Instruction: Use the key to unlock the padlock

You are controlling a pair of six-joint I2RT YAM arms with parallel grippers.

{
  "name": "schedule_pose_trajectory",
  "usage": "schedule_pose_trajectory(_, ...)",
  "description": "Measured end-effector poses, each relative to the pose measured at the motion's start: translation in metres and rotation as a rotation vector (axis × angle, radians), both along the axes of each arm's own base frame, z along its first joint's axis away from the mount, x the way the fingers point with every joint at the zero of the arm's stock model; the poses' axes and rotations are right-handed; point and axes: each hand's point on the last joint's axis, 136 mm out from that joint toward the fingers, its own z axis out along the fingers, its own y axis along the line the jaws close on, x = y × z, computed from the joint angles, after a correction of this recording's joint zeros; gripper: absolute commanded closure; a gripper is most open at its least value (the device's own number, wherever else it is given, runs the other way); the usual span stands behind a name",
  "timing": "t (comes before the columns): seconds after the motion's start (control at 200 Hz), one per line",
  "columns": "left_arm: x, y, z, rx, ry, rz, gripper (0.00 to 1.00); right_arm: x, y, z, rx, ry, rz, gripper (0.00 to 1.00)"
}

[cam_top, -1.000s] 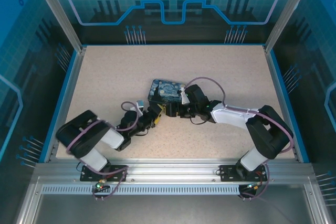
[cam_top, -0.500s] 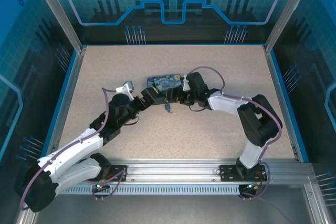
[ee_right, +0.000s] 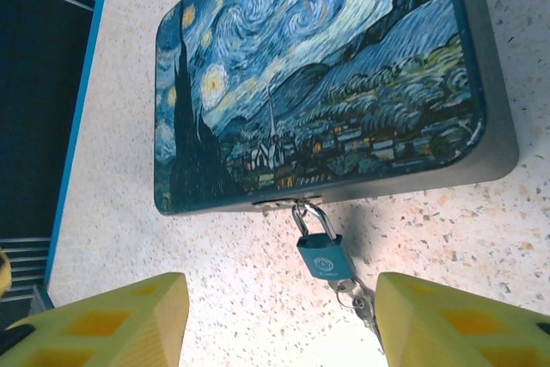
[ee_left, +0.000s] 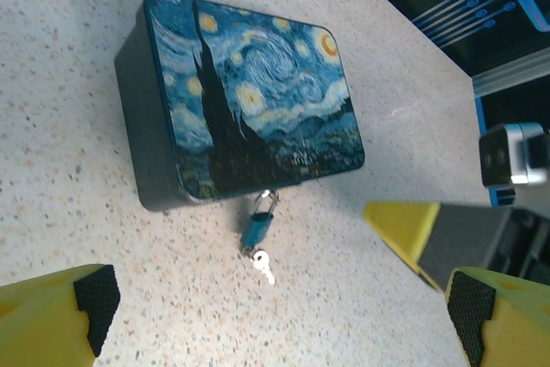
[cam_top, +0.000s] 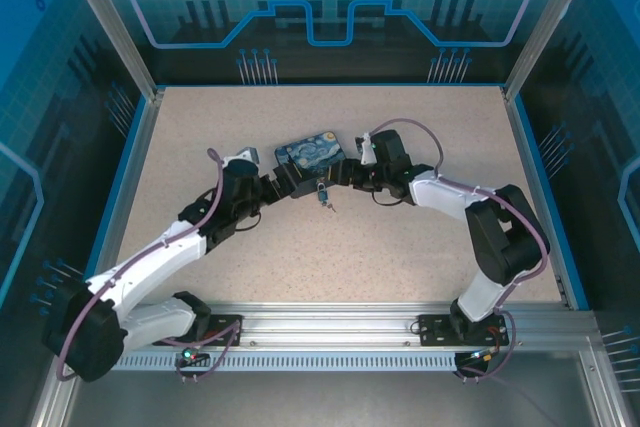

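A small teal padlock (ee_right: 323, 255) hangs by its shackle from the front latch of a dark blue swirl-painted box (ee_right: 318, 75) lying flat on the table. The key (ee_right: 363, 305) sticks out of the padlock's underside on a small ring. In the left wrist view the padlock (ee_left: 256, 226) and key (ee_left: 264, 266) lie on the table just ahead of the box (ee_left: 249, 100). My left gripper (ee_left: 284, 315) is wide open, facing the padlock from a short way off. My right gripper (ee_right: 279, 324) is open too, above and short of the padlock.
Both grippers meet at the box (cam_top: 310, 152) in mid-table, the left gripper (cam_top: 283, 184) from the left and the right gripper (cam_top: 343, 176) from the right. The right arm's yellow finger (ee_left: 412, 225) shows in the left wrist view. Blue rails (cam_top: 120, 197) edge the speckled table.
The left arm has stretched forward from its folded pose and its gripper has opened wide. The box has shifted farther back. The right jaws have narrowed slightly.
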Motion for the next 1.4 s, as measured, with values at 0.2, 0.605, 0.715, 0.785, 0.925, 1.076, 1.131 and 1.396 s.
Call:
schedule_pose_trajectory(0.2,0.026,0.005,-0.013,0.042,0.055,0.002,0.01,-0.007,0.001,-0.019,-0.028,0.009,0.052,0.46)
schedule_pose_trajectory(0.605,0.056,0.016,-0.060,0.082,0.188,0.002,0.01,-0.025,0.018,-0.072,-0.080,0.096,0.136,0.41)
schedule_pose_trajectory(0.715,0.057,0.018,-0.067,0.083,0.207,0.003,0.01,-0.026,0.021,-0.073,-0.097,0.086,0.134,0.37)
schedule_pose_trajectory(0.785,0.058,0.018,-0.068,0.081,0.208,0.002,0.01,-0.027,0.022,-0.075,-0.123,0.080,0.127,0.36)
schedule_pose_trajectory(0.925,0.061,0.017,-0.069,0.077,0.200,0.003,0.01,-0.028,0.025,-0.077,-0.191,0.071,0.107,0.35)
schedule_pose_trajectory(1.076,0.063,0.018,-0.069,0.073,0.197,0.006,0.01,-0.023,0.027,-0.072,-0.258,0.047,0.079,0.34)
schedule_pose_trajectory(1.131,0.064,0.018,-0.069,0.071,0.194,0.007,0.01,-0.021,0.029,-0.069,-0.283,0.038,0.070,0.34)
schedule_pose_trajectory(1.396,0.065,0.019,-0.068,0.067,0.189,0.009,0.01,-0.010,0.039,-0.065,-0.379,0.015,0.037,0.36)
